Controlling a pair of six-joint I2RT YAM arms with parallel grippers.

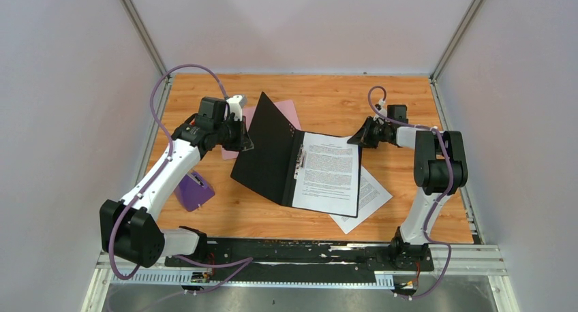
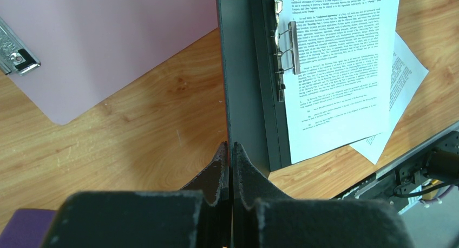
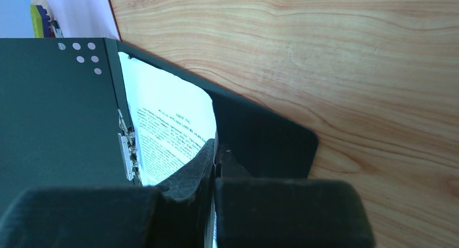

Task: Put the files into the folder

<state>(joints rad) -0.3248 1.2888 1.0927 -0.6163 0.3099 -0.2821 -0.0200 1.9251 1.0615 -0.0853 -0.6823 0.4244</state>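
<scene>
**Two pincers clenched on an open folder (image 1: pixel 266 155) at the middle of the counter (image 1: pixel 409 107).**
The left pincer (image 2: pixel 229 150) grips the free edge of the folder's raised left cover. The right pincer (image 3: pixel 216 150) grasps the far right corner of the printed sheet (image 1: pixel 330 172) on the flat right panel. A second sheet (image 1: pixel 375 196) lies on the counter, partly under the folder's near right corner. A pink clipboard (image 2: pixel 108 42) lies behind the cover, and a purple object (image 1: pixel 193 191) sits near the counter's left edge.

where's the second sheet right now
Top view: the second sheet lies on the table, right of centre, poking out from under the folder at its near right corner.
</scene>
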